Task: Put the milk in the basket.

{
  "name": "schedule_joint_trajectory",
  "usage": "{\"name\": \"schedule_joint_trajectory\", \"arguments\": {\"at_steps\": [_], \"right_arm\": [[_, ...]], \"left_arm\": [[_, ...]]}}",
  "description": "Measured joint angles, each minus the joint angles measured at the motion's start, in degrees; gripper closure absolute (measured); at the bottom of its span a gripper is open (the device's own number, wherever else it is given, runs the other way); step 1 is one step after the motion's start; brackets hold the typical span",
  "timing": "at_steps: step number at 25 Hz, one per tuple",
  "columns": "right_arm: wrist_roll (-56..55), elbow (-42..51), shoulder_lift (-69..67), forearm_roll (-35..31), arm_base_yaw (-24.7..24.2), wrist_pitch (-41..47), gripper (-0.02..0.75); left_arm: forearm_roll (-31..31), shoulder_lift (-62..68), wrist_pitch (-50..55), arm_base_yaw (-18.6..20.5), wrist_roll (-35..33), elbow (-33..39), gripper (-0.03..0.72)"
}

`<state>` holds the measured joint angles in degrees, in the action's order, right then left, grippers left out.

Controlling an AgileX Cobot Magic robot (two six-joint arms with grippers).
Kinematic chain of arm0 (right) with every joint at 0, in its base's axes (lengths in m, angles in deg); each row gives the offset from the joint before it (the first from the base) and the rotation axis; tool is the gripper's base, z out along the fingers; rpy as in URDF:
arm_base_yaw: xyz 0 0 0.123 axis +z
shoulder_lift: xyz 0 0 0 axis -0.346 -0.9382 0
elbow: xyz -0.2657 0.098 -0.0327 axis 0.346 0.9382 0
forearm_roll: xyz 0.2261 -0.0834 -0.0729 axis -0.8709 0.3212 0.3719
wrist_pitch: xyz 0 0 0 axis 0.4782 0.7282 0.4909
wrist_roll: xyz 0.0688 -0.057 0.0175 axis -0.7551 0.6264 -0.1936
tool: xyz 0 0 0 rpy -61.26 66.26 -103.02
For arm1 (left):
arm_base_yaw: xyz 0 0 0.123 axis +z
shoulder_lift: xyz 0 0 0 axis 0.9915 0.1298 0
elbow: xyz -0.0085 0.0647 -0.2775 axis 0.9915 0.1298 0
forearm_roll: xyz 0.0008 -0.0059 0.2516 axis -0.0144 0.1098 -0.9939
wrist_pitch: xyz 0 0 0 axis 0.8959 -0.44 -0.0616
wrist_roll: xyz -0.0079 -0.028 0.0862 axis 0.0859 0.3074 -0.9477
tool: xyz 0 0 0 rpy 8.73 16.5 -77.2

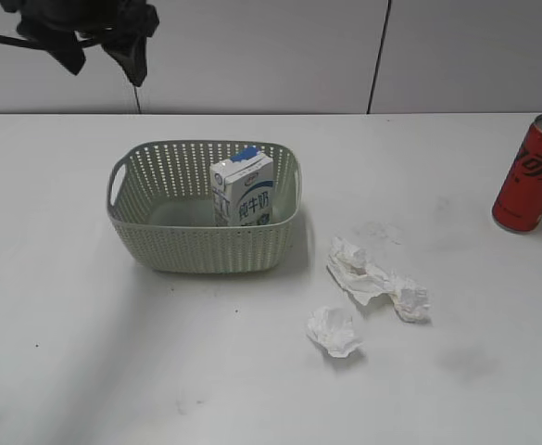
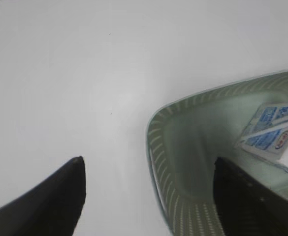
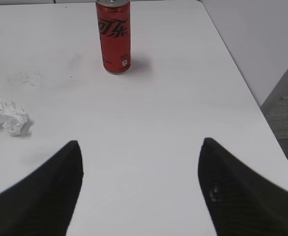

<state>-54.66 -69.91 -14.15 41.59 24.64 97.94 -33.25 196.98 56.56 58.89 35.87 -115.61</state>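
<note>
Milk stands upright inside the basket, toward its right side. Placing looks done. Left gripper released, empty, raised above the basket's back-left; right gripper spread, empty (nowhere near basket). Next: retreat only.

The milk is stood upright inside the basket, toward its right half. The basket is placed on the table, left of centre. Two crumpled tissues are found to the basket's right and nearer the front edge. A soda can is set upright far to the right, well apart from the basket.
</note>
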Motion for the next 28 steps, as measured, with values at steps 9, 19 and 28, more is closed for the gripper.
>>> {"name": "schedule_joint_trajectory", "arguments": {"at_steps": [9,19,28], "right_arm": [[0.0,0.0,0.0,0.0,0.0,0.0,0.154],[0.0,0.0,0.0,0.0,0.0,0.0,0.154],[0.0,0.0,0.0,0.0,0.0,0.0,0.154]], "left_arm": [[1.1,-9.4,0.0,5.7,1.7,12.8,0.099],[0.9,-27.6,0.1,10.0,2.0,38.9,0.099],[3.0,-46.6,-1.9,11.0,2.0,61.5,0.099]]}}
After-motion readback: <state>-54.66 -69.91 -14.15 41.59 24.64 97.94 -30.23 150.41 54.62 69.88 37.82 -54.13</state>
